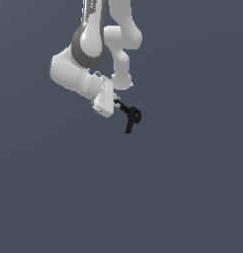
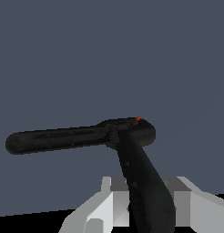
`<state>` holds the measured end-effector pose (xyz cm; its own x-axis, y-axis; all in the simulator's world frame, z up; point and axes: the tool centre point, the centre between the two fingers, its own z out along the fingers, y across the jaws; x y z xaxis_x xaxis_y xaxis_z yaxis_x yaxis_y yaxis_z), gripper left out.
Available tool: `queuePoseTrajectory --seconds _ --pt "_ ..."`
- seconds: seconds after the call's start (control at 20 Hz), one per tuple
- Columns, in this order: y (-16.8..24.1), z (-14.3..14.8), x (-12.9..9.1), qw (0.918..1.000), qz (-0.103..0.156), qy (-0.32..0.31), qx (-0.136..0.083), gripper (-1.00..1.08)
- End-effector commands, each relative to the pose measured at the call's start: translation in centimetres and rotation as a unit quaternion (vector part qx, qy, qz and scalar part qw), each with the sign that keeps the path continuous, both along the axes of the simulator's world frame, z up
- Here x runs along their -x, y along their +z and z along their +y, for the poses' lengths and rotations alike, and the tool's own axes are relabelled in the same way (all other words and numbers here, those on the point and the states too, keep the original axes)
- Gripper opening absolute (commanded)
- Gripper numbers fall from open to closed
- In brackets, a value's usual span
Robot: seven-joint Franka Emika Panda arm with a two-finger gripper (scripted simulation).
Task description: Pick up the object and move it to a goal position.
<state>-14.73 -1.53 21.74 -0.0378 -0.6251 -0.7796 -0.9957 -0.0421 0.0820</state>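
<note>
The object is a small black spring clamp (image 1: pixel 132 117) with two handles spread in a V and a tiny red-orange tip on its looped head. My gripper (image 1: pixel 116 103) is shut on one handle, and the clamp sticks out from it toward the exterior view's right. In the wrist view the clamp (image 2: pixel 127 136) fills the middle: one handle runs back between my fingers (image 2: pixel 177 200), the other points off sideways. The gripper (image 2: pixel 143 205) and clamp appear to be held in the air over the plain floor.
The white arm (image 1: pixel 94 49) hangs down from the top of the exterior view. Around it is only a flat dark grey-blue surface (image 1: pixel 182 188); no goal marker shows.
</note>
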Motion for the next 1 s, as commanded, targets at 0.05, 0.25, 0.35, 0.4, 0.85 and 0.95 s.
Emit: queuePoseTrajectory --seconds 0.05,0.25,0.35,0.4,0.85,0.95 --pt "0.5 0.2 0.2 1.0000 -0.001 0.000 0.000 -1.00" --pt "0.4 0.2 0.2 1.0000 0.000 0.000 0.000 -1.00" --pt "0.8 0.3 0.2 1.0000 0.000 0.000 0.000 -1.00" --pt "1.0 0.4 0.2 1.0000 0.000 0.000 0.000 -1.00" --pt "6.0 2.5 0.2 1.0000 0.000 0.000 0.000 -1.00" --pt "7.0 2.9 0.1 1.0000 0.000 0.000 0.000 -1.00"
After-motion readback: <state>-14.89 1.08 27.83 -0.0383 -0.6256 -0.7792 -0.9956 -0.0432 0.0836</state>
